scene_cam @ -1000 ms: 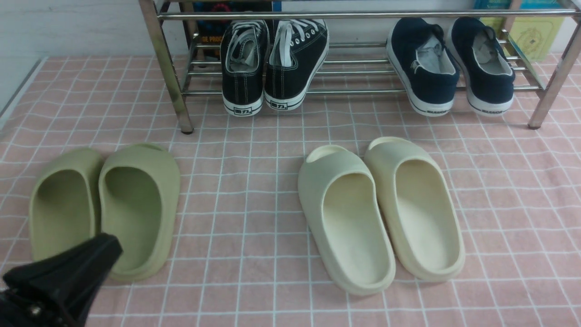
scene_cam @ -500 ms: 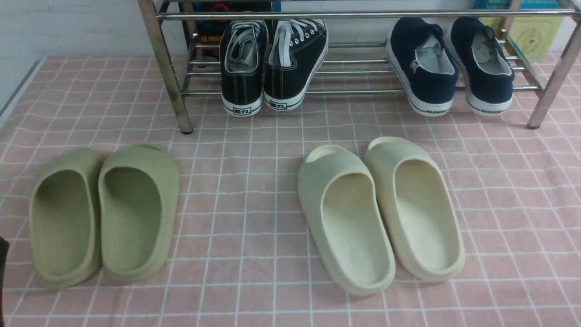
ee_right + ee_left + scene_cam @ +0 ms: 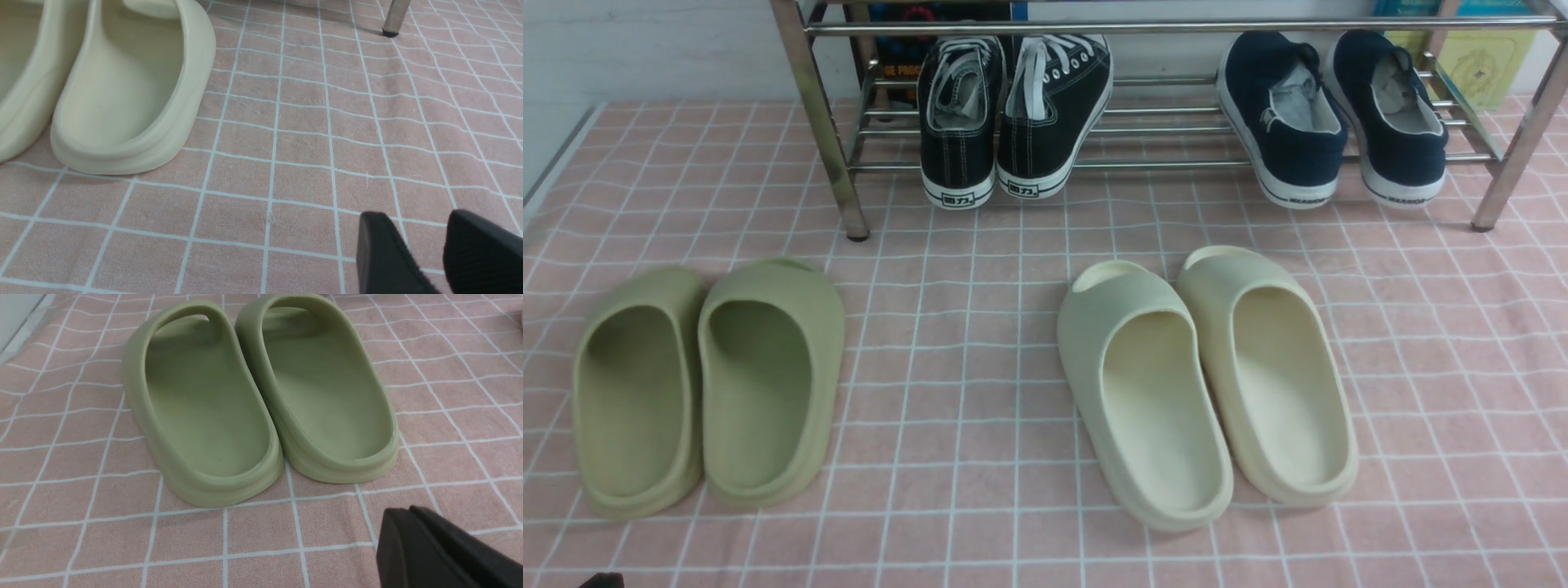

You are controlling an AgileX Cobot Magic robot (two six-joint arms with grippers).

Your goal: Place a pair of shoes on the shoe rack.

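The two black canvas sneakers with white laces sit on the shiny chrome bar rack, so both empty grippers, right one slightly open, left one unclear, should just retreat gently.

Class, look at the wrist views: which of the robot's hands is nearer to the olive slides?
Left. The left hand sits just behind the olive slides' heels. The right hand is over by the cream slides, farther away.

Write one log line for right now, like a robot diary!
black canvas sneakers: on chrome bar shoe rack | left tool: shut, holding nothing | right tool: open, holding nothing
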